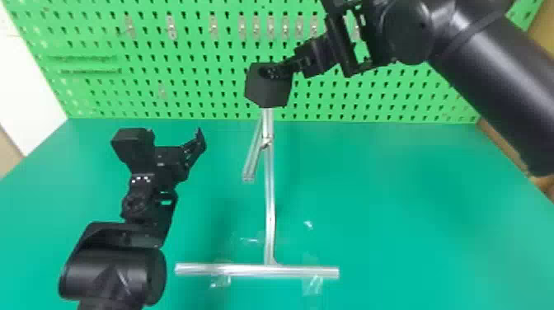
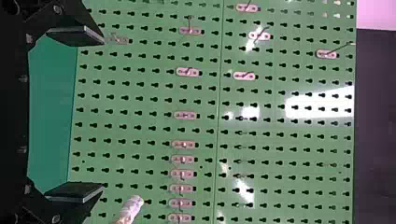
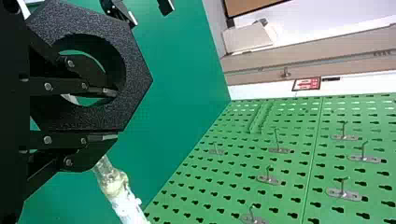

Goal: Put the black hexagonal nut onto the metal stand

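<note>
Black hexagonal nut (image 1: 268,92): held up off the table at the top end of the metal stand's upright, hole facing upward; in the head view its body covers the tip of the post, and whether it touches or sits on it I cannot tell.
Right gripper (image 1: 281,72): closed on the nut's wall, one finger inside the round hole, the other along an outer face.
Right arm (image 1: 486,62): comes in from the right edge, above the table.
Metal stand (image 1: 269,198): an upright post with a crossbar (image 1: 255,270) at its near end and a slanting bar (image 1: 252,158) branching off higher up.
Left gripper (image 1: 175,134): empty, its two fingers wide apart, above the table to the left of the stand.
Table (image 1: 391,198): green, with bits of clear tape (image 1: 313,284) by the crossbar.
Pegboard (image 1: 206,90): green, upright behind the table, with metal hooks (image 1: 171,28) fixed to it.
</note>
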Motion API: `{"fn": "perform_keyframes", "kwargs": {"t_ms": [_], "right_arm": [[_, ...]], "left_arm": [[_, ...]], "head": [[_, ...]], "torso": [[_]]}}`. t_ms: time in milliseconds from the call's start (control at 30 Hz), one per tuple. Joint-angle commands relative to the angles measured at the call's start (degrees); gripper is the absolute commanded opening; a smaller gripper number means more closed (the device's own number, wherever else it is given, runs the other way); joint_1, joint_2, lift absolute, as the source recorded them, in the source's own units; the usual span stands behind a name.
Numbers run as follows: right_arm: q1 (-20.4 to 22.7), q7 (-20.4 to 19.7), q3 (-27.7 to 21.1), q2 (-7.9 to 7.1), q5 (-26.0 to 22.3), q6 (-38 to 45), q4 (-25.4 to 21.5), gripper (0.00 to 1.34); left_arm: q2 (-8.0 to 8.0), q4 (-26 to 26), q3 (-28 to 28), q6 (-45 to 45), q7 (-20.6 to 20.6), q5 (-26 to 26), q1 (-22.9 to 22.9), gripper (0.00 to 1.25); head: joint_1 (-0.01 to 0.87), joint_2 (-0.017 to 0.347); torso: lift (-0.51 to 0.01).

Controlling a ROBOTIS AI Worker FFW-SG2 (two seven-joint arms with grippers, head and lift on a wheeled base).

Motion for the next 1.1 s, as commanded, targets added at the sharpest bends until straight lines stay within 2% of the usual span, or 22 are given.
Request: {"fn": "perform_keyframes", "kwargs": {"t_ms": [0,67,100,200,733,833,933,1067], "right_arm": [[0.09,0.0,-0.04,-0.06,-0.13,-0.32,0.01,0.8],[0.09,0.0,-0.13,-0.06,-0.31,-0.32,0.1,1.09],[0.09,0.0,-0.13,-0.06,-0.31,-0.32,0.1,1.19],[0.09,0.0,-0.13,-0.06,-0.4,-0.32,0.19,1.34],[0.62,0.0,-0.57,-0.15,-1.54,-0.94,0.36,1.34],[1.85,0.18,-4.7,-0.06,-0.4,1.17,-2.45,1.34],[4.22,0.97,-12.17,-0.06,4.08,3.55,-8.95,1.34],[10.2,1.06,-24.39,0.91,9.27,3.81,-17.48,1.34]], "left_arm": [[0.0,0.0,-0.03,-0.01,0.0,0.0,-0.09,1.07],[0.0,0.0,0.06,-0.01,0.0,0.0,-0.09,1.07],[0.09,0.0,0.06,-0.01,0.0,0.0,-0.09,1.07],[0.09,0.0,0.06,-0.01,0.0,0.0,-0.09,1.07],[0.18,0.0,-0.03,-0.01,0.0,0.09,0.0,1.07],[0.18,-0.09,0.06,-0.01,0.0,0.26,0.09,1.07],[0.26,-0.26,0.14,-0.1,0.0,0.26,0.35,1.07],[0.35,-0.97,0.76,-0.1,0.0,0.35,0.97,1.07]], "head": [[0.693,0.081],[0.693,0.081],[0.693,0.081],[0.693,0.081],[0.693,0.081],[0.693,0.081],[0.693,0.081],[0.693,0.081]], "torso": [[-0.001],[-0.001],[-0.001],[-0.001],[-0.001],[-0.001],[-0.001],[-0.001]]}}
